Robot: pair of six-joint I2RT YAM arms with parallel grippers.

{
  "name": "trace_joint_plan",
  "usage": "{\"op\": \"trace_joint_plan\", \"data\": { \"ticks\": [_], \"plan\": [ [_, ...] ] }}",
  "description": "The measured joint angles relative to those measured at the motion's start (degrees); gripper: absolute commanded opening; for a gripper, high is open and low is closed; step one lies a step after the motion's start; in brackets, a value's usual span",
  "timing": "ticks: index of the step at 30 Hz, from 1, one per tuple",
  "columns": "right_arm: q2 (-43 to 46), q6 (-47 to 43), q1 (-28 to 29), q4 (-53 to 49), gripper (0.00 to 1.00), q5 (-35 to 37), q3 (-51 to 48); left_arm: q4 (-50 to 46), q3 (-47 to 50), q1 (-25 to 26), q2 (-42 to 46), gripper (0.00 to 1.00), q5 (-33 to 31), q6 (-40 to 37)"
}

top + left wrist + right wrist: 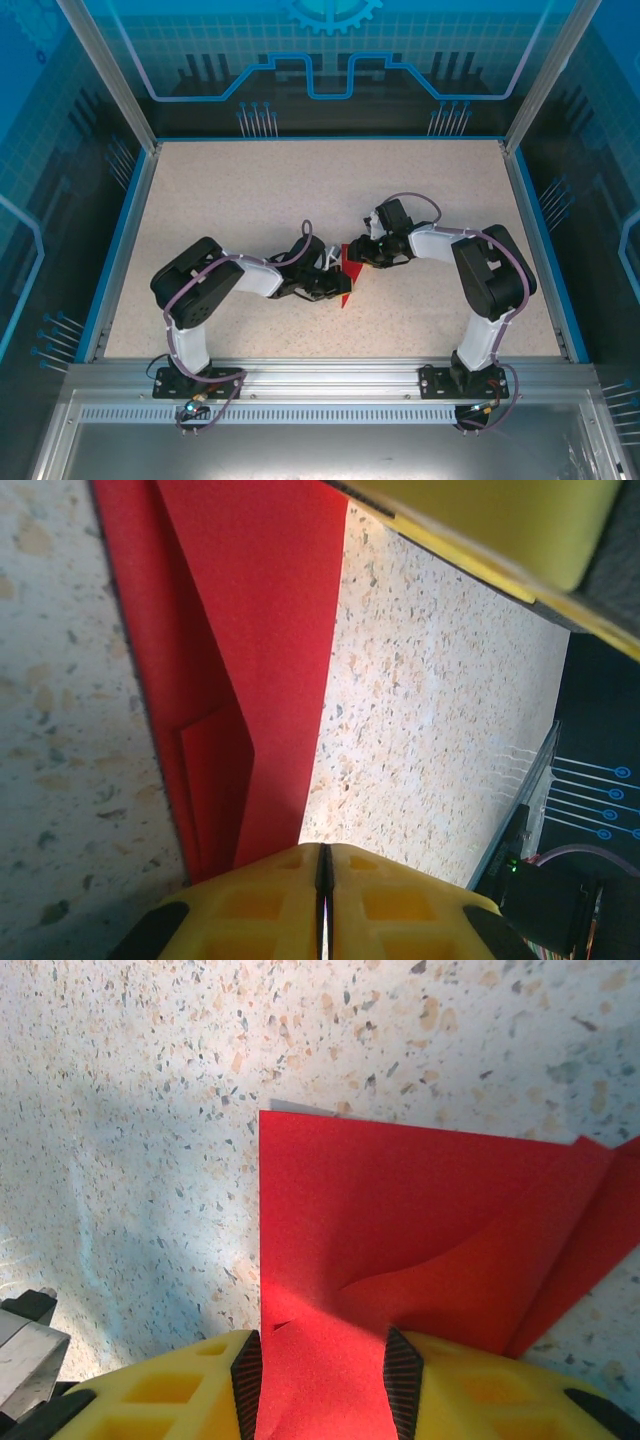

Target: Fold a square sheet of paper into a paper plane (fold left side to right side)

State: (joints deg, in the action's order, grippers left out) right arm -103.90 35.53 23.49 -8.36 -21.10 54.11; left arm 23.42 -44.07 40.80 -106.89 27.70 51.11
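The square sheet of paper (pixel 349 272) is bright red and lies creased and folded in layers at the middle of the table. In the left wrist view the paper (pixel 250 630) runs under my left gripper (pixel 323 852), whose yellow jaws are shut together at the sheet's near end. My left gripper (pixel 330 287) sits at the paper's lower left. My right gripper (pixel 360 254) is at its upper end. In the right wrist view the paper (pixel 400 1220) bulges slightly and fills the gap between the jaws of my right gripper (pixel 322 1345), which stand apart.
The speckled table (pixel 250 190) has blue raised edges on the left, right and far sides. Both arm bases are bolted on the metal rail (pixel 320 375) at the near edge. A yellow finger (pixel 480 520) of the right gripper hangs above the sheet's far end.
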Motion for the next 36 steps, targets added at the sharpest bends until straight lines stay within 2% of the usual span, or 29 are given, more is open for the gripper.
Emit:
{"op": "trace_joint_plan", "data": {
  "ticks": [5, 12, 23, 27, 36],
  "plan": [
    [0.0, -0.1, 0.0, 0.2, 0.42, -0.3, 0.0, 0.2, 0.0, 0.6, -0.4, 0.11, -0.7, 0.0],
    [1.2, -0.7, 0.0, -0.2, 0.41, -0.3, -0.2, 2.3, 1.2, 1.0, -0.6, 0.03, -1.7, 1.4],
    [12.5, -3.0, -0.3, 0.6, 0.33, -1.9, -6.4, 6.3, 3.0, 1.1, -0.6, 0.00, -2.0, 3.0],
    [12.1, -3.0, 0.0, 1.1, 0.32, -3.8, -8.9, 6.4, 3.1, 1.1, -0.6, 0.00, -1.9, 3.0],
    [6.3, -3.2, 1.2, 3.0, 0.31, -5.3, -7.6, 6.5, 3.1, 1.1, -0.6, 0.00, -2.0, 3.1]
  ]
}}
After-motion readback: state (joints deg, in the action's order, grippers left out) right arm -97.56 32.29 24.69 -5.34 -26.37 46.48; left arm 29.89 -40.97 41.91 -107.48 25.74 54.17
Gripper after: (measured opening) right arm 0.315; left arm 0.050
